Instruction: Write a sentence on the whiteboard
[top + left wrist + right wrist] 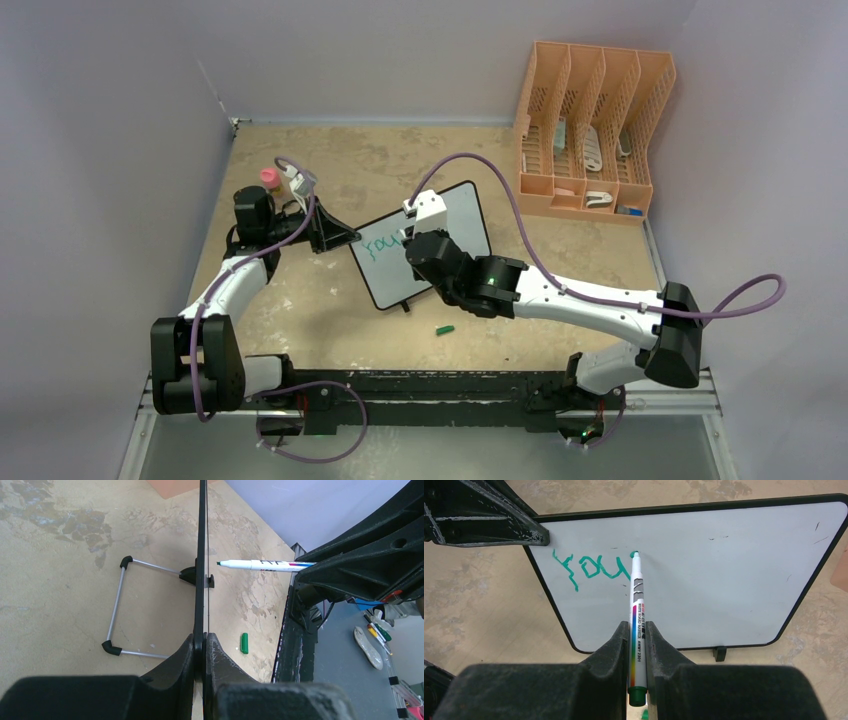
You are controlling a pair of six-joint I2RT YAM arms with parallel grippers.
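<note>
Fingers of the right gripper are clamped on a white marker. Its green tip hovers close to the whiteboard just right of the sentence, which so far is a few teal-green letters near the board's upper left corner. The left gripper is closed tight on the board's left edge. The board stands tilted near the middle of the table, on small black feet, with a wire stand behind it. A green cap lies on the table nearer than the board.

At the far right an orange file rack holds pale items in several slots, too small to identify. A pink-capped object stands far left. The tabletop is mottled beige, and lavender walls enclose it.
</note>
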